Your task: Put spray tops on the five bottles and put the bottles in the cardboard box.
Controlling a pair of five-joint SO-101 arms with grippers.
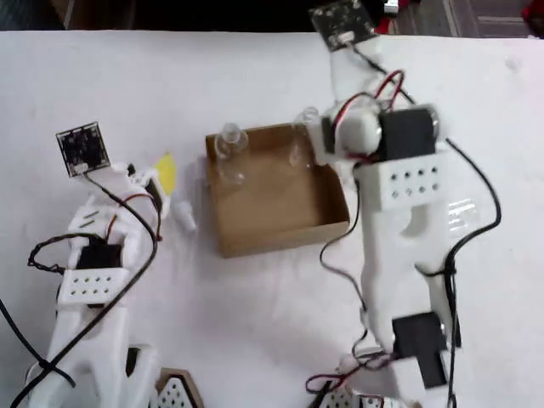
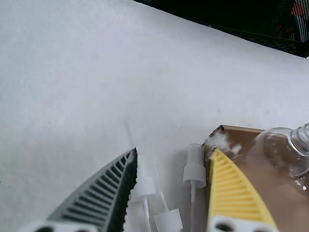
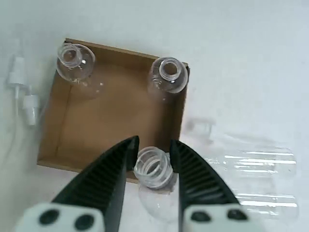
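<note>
The white table [image 1: 255, 76] spans the whole high view. The right arm [image 1: 408, 221] takes up the right half of that frame, running from the lower edge up to the upper centre. There the right gripper [image 3: 153, 141] hangs over the upper right corner of the cardboard box [image 1: 272, 204]. Its two black jaws are closed against the threaded neck of the gripped bottle [image 3: 153, 168]. This bottle is clear, upright and open-mouthed, and it sits right at the box's edge.

The left arm [image 1: 93, 255] fills the lower left of the high view and points up and to the right. The left gripper [image 2: 174, 151] sits low over the table just left of the box. Its jaws are spread apart, one grey and one yellow, and they hold nothing.

The box lies open in the centre of the frame. The first bottle [image 3: 75, 60] and the second bottle [image 3: 169, 75] stand in it, each in a corner and both with bare open necks. Two loose bottles [image 3: 260, 159] lie on their sides on the table, right of the box and beyond the right arm.

Three white spray tops [image 2: 193, 169] lie on the table between the left gripper's fingers, near the box's left wall.
</note>
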